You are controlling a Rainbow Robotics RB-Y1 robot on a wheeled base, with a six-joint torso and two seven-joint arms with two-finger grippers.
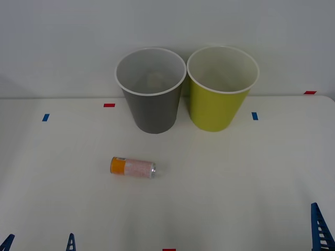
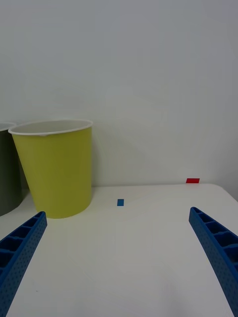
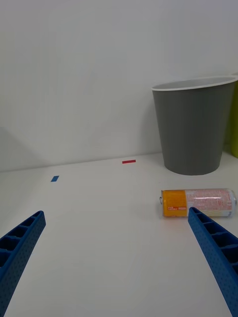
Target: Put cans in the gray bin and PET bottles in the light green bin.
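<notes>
Lying on its side on the white table (image 1: pixel 235 188), the can (image 1: pixel 133 167) rests in front of the gray bin (image 1: pixel 152 99), well apart from it and a little toward the robot's left. Its orange band points to the robot's left and its silver top to the right. In the left wrist view the can (image 3: pixel 197 202) shows its pale pink-white body, with the gray bin (image 3: pixel 192 129) upright beyond it.

Beside the gray bin, on its right and just about touching it at the rims, stands the light green bin (image 1: pixel 222 89), also upright. Both bins sit at the far edge of the table against the white wall (image 1: pixel 63 42). Something pale lies at the bottom of the gray bin, too dim to identify.

Nearer the robot than the can, at the table's near edge, the left gripper (image 1: pixel 39 244) has its blue fingers (image 3: pixel 215 257) spread wide with nothing between them; one finger tip sits just in front of the can in the wrist view. Far to the right of the can, the right gripper (image 2: pixel 116 257) is likewise spread open and empty, facing the light green bin (image 2: pixel 54 168).

Small red tape marks (image 1: pixel 109 105) and blue tape marks (image 1: pixel 45 117) dot the table to either side of the bins.
</notes>
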